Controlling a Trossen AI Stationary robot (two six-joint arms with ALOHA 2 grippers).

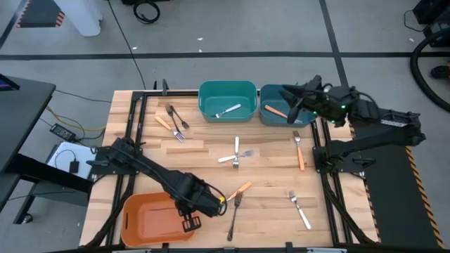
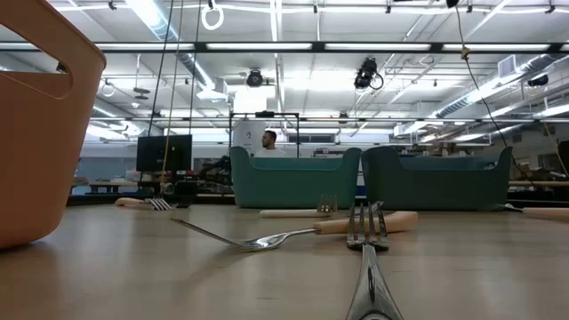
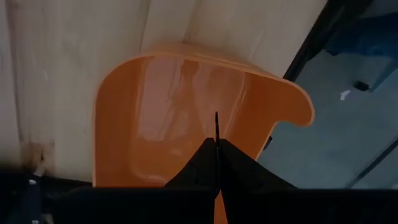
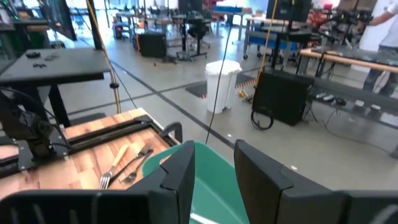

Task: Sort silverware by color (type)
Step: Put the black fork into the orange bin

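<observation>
Hovering over the orange bin (image 1: 144,219), left gripper (image 1: 191,223) pinches a dark fork (image 3: 216,134).

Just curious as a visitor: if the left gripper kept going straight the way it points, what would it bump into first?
Probably the orange bin: the left gripper, shut on a thin dark fork, points into its bare inside. Depth is unclear.
</observation>
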